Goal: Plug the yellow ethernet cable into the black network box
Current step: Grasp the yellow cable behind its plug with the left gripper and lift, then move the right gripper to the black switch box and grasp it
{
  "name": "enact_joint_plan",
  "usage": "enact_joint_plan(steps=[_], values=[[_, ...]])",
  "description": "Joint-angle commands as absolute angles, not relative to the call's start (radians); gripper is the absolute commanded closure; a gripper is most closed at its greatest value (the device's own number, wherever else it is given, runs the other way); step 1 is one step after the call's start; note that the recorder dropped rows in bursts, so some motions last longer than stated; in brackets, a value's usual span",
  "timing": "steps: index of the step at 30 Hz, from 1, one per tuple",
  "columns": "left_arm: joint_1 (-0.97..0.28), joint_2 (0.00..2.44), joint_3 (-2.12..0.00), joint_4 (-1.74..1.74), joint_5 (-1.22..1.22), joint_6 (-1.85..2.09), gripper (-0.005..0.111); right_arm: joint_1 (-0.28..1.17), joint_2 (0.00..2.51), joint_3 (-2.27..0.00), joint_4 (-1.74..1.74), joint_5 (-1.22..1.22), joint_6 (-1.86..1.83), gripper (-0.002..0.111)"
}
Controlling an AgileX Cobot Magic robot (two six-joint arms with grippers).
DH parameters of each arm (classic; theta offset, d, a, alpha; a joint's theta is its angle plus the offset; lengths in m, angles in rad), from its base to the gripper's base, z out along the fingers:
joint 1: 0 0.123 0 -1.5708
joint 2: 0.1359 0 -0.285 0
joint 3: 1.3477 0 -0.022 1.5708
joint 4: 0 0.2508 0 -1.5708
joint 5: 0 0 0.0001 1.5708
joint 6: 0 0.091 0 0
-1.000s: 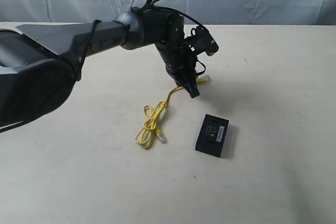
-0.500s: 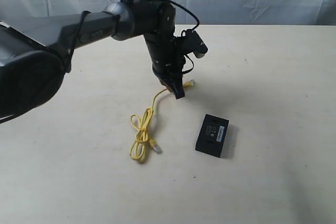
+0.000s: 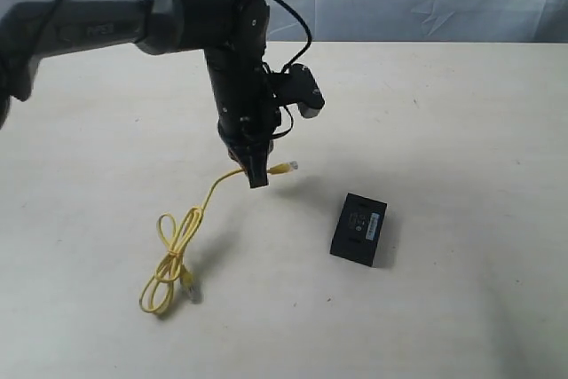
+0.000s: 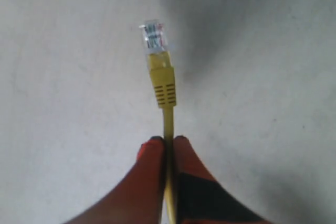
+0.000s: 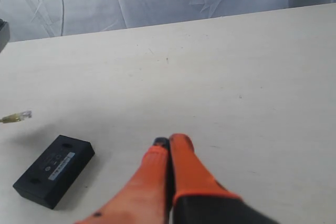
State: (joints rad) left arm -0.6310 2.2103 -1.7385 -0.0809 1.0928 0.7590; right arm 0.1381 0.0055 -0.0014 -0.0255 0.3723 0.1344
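Left wrist view: my left claw (image 4: 168, 141), orange-tipped, pinches the thin yellow cable (image 4: 164, 87) just behind its ribbed end. The clear plug (image 4: 152, 36) sticks out, slightly blurred. The rest trails down to a loose loop on the pale matte table (image 3: 461, 130). The flat black box (image 3: 358, 229) lies nearby, apart, its ports hidden. My right claw (image 5: 169, 142) is pressed together, holding nothing.
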Motion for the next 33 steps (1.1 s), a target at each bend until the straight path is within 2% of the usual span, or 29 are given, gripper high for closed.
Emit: enact_joint_plan(steps=[1,7,13,29,33], values=[[-0.629,2.069,-1.532,-0.093,0.945,0.771,0.107,0.139,0.000,0.000,-0.025,0.361,0.133,0.109],[-0.609,1.927,-1.301,-0.058,0.837,0.788,0.107,0.139,0.000,0.000,-0.015,0.304,0.133,0.109],[-0.609,1.924,-1.292,-0.058,0.821,0.786,0.107,0.139,0.000,0.000,-0.019,0.012,0.128,0.109],[-0.609,1.924,-1.292,-0.071,0.807,0.786,0.107,0.139,0.000,0.000,-0.015,-0.324,0.131,0.109],[-0.609,1.924,-1.292,-0.073,0.802,0.786,0.107,0.139,0.000,0.000,-0.015,-0.339,0.131,0.109]])
